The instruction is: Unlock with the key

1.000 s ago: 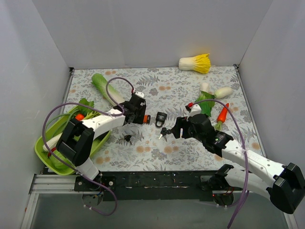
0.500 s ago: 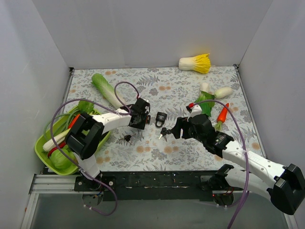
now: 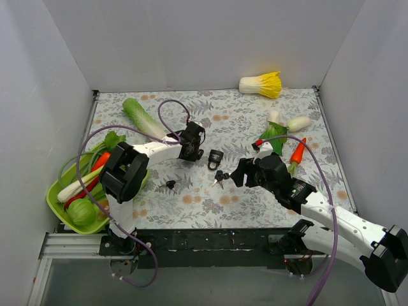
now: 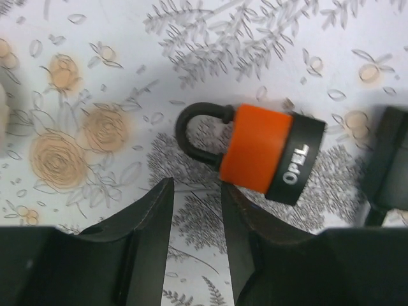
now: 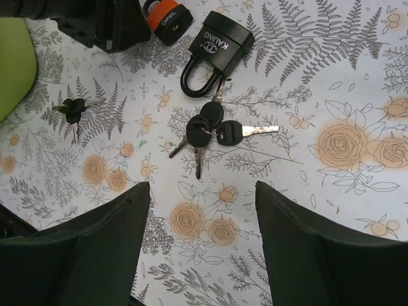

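An orange padlock (image 4: 258, 153) with a black base and black shackle lies flat on the floral mat, just beyond my left gripper (image 4: 196, 194). Its jaws stand a narrow gap apart with only mat between them, and the right fingertip (image 4: 231, 199) is at the lock's near edge. A black padlock (image 5: 217, 46) lies a little right of the orange padlock (image 5: 167, 18). A bunch of keys (image 5: 207, 131) rests on the mat ahead of my right gripper (image 5: 201, 188), which is wide open and empty. From above, the keys (image 3: 220, 176) lie just left of the right gripper (image 3: 237, 173).
A second small key (image 3: 170, 185) lies left of the bunch. A green tray (image 3: 56, 205) of vegetables sits at the left front. A long green cabbage (image 3: 143, 118), a yellow-white cabbage (image 3: 261, 83), a carrot (image 3: 298, 151) and a white radish (image 3: 298, 123) lie around the mat. Grey walls enclose it.
My left gripper has swung right and farther back along the mat, and its jaws have narrowed. The right arm has hardly moved.
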Robot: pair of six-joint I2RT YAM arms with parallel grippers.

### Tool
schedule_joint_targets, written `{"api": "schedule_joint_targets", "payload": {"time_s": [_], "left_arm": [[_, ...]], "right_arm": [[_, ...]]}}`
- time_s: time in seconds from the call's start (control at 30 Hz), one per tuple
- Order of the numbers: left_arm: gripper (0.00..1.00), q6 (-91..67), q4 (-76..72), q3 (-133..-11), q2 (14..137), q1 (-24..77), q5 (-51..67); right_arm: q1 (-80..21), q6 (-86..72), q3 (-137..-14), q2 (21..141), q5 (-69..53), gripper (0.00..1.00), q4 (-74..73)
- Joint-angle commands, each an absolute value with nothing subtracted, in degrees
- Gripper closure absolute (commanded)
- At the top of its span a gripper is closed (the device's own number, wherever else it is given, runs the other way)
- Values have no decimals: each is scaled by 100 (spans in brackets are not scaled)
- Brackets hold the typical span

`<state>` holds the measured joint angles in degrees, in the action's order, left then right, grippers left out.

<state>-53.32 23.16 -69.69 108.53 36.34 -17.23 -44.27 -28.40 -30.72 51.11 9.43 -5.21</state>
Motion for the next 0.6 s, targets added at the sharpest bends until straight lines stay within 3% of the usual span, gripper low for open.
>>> {"api": "schedule_joint_targets", "payload": {"time_s": [0.0, 0.57], "left_arm": [[65, -5063, 2382, -7338, 11047, 3463, -2310], [59, -5124, 2004, -7945, 11364, 3278, -1169]], "right_arm": [[-4421, -2909, -2997, 4913, 1072, 26, -527], [-4421, -2979, -2971, 4992, 1020, 27, -492]]}}
